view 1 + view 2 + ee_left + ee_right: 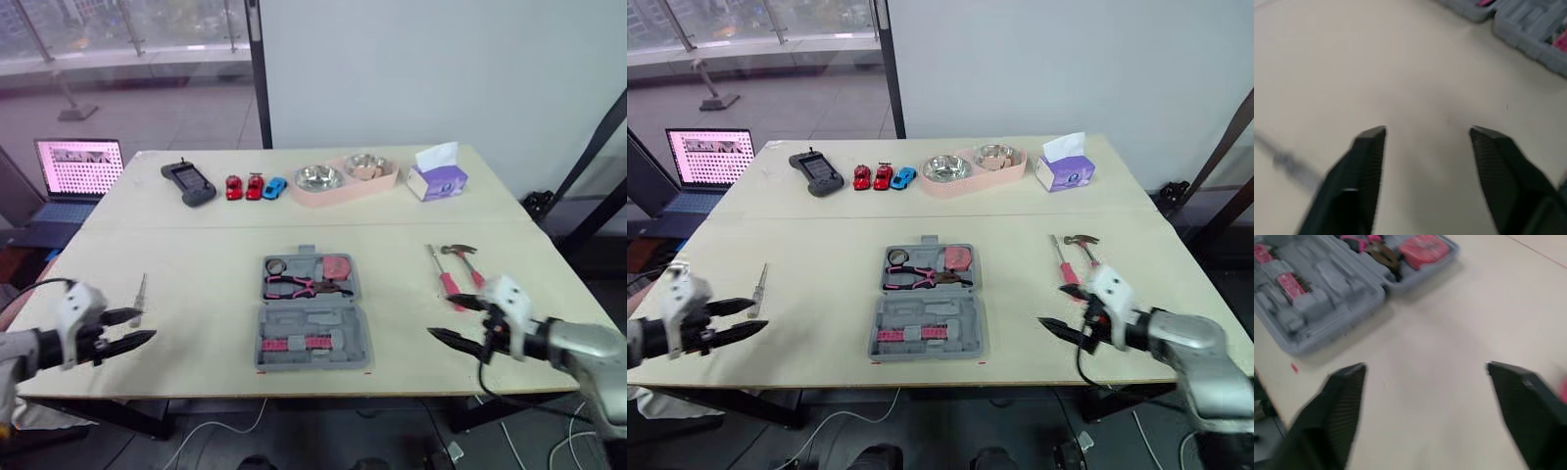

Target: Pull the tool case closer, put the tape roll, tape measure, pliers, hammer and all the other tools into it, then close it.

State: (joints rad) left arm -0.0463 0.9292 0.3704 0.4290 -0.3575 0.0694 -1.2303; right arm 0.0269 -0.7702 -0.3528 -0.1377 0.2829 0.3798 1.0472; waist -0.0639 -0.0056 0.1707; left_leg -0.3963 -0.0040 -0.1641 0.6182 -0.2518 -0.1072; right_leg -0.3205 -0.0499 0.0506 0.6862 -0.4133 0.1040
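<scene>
The grey tool case (313, 315) lies open at the table's middle front. Its far half holds a tape roll (276, 264), pink-handled pliers (294, 286) and a red tape measure (336, 266). The near half has pink-handled pieces (294, 343). A hammer (461, 257) and a red-handled screwdriver (444, 276) lie right of the case. A thin metal tool (140, 291) lies far left. My left gripper (147, 324) hovers open just in front of that metal tool. My right gripper (441, 315) is open near the screwdriver's handle, holding nothing. The right wrist view shows the case (1327, 289) beyond its open fingers.
Along the table's far side sit a black handheld device (188, 182), three toy cars (253, 186), a pink tray (345, 192) with two metal bowls, and a purple tissue box (437, 178). A laptop (78, 168) stands off the table's far left corner.
</scene>
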